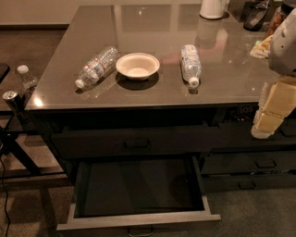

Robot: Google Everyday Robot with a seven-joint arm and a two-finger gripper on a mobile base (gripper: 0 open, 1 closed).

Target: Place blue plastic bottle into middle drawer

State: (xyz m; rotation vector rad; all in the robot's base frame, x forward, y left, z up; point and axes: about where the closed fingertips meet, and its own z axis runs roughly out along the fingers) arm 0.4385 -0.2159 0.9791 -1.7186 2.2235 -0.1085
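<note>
The gripper (273,111) hung by the counter's (222,81) right end, and I could not tell whether it was spread or pressed together. It was well apart from the short bottle (190,64), which lay sideways near the bowl (138,65). A skewed grasp could have rolled it away, or dropped it short of the open drawer (138,217).

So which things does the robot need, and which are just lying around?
For the job: blue plastic bottle on the counter, open middle drawer, end effector at the right edge.
Just lying about: ribbed bottle, bowl, white container.
</note>
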